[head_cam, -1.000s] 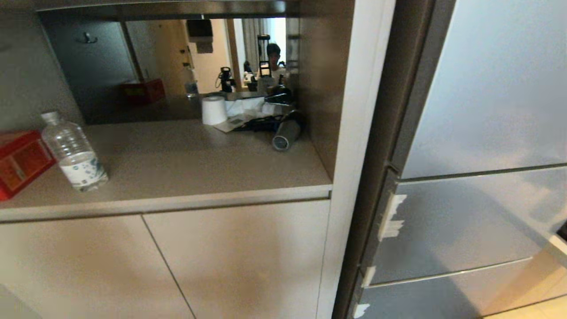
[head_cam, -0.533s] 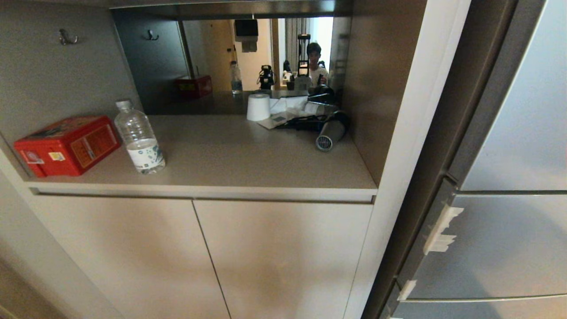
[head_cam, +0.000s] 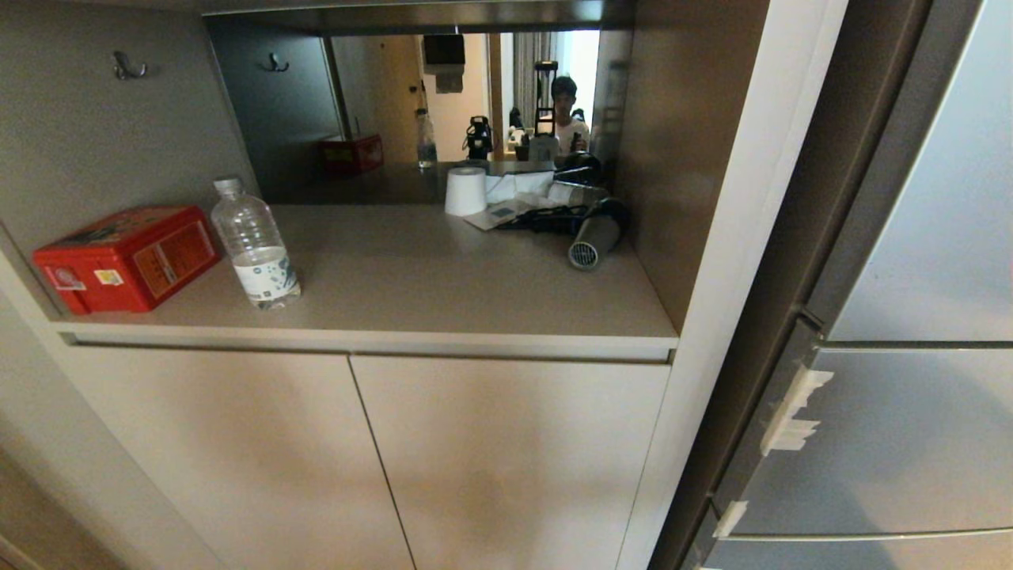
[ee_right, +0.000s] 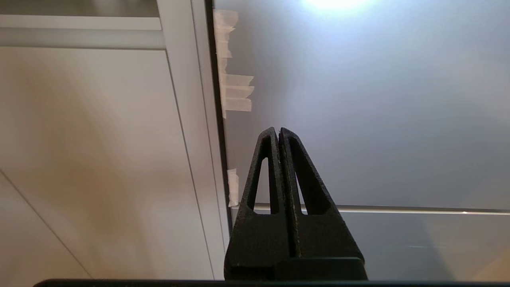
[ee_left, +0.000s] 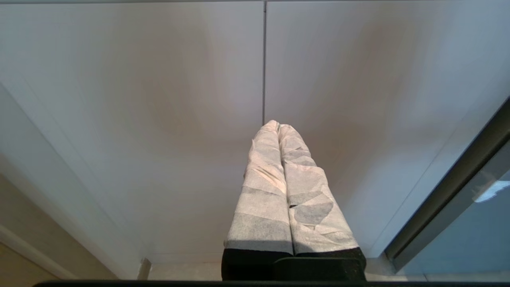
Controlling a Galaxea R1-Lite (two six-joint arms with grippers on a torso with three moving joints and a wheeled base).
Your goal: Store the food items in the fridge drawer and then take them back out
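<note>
Right now both arms hang low: the left gripper (ee_left: 278, 126), fingers wrapped in white tape, is pressed together and empty before the beige cabinet doors (ee_left: 159, 99). Likewise the black right gripper (ee_right: 278, 131) is closed on nothing, facing the shut fridge drawer (ee_right: 378, 119), right of the cabinet (head_cam: 506, 443). No food shows.

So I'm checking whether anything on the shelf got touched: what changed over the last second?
Only the view changed: the camera swung left and the whole scene shifted right, bringing more of the red box into sight. Nothing on the shelf moved: the water bottle, paper roll and hair dryer sit as before. The fridge drawer stays closed. Nothing was taken hold of or let go.
</note>
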